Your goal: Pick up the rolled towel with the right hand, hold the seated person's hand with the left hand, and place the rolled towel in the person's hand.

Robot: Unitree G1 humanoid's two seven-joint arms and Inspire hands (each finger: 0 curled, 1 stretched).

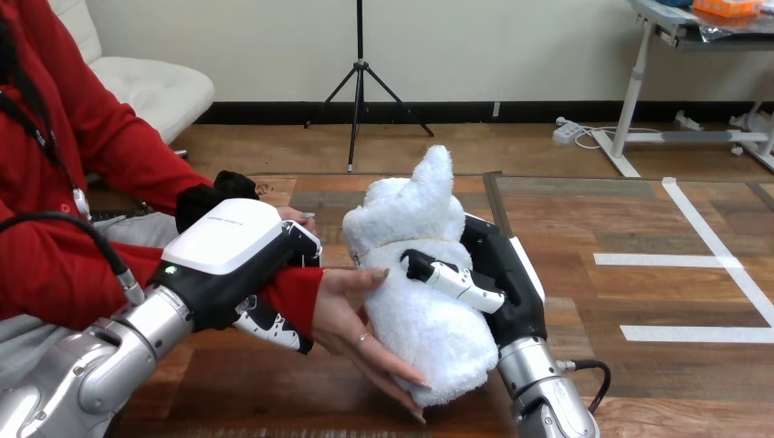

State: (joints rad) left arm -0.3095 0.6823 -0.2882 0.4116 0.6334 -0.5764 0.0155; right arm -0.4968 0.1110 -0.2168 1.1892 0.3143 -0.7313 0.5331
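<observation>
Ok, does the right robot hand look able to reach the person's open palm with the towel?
Probably yes: the right robot hand is curled round the rolled towel, which touches the person's hand, palm open towards it. The left robot hand grips the person's wrist; nothing lies between.

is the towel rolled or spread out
Rolled: the towel is a thick, compact bundle, the right hand curled round it and the person's hand against its side.

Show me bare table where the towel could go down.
Widest: the table right of the right hand. A narrow strip lies beyond the towel. The middle is crowded: left hand, the person's hand, towel.
</observation>
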